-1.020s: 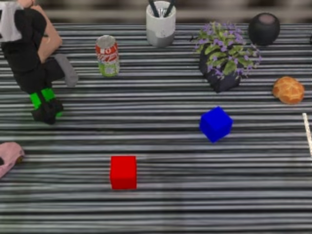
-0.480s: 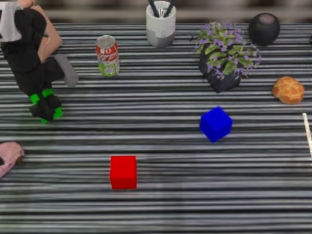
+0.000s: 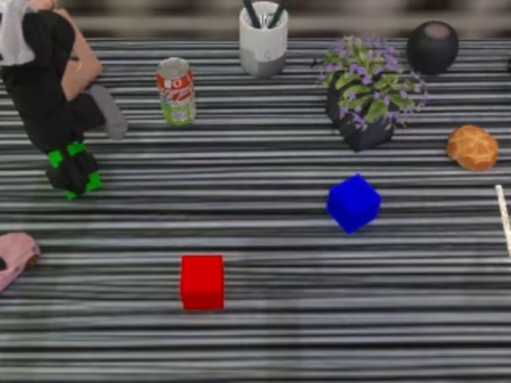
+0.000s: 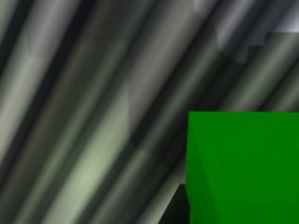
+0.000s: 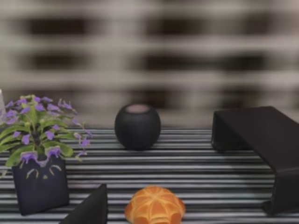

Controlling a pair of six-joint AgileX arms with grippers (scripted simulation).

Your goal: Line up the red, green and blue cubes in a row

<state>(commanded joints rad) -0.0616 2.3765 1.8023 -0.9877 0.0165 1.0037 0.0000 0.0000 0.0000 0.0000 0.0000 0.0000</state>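
Note:
The red cube (image 3: 202,281) lies at the front centre of the striped table (image 3: 263,335). Right of centre sits the blue cube (image 3: 353,203), turned at an angle. Only green slivers of the green cube (image 3: 54,158) show at the far left, under my left gripper (image 3: 73,177), which is shut on it. The left wrist view has the green cube (image 4: 243,168) filling one corner, with a dark finger (image 4: 180,207) against its side. My right gripper is outside the top view. One of its fingers (image 5: 91,210) shows in the right wrist view, standing wide with nothing held.
Along the back stand a red-and-green soda can (image 3: 176,90), a white pen cup (image 3: 263,38), a potted purple plant (image 3: 369,92) and a black ball (image 3: 432,46). A bread roll (image 3: 472,147) lies at the right, a pink object (image 3: 14,257) at the left edge, a black stand (image 5: 261,140) beyond.
My left gripper has closed in on the green cube and drifted slightly toward the back of the table. The red and blue cubes have not moved.

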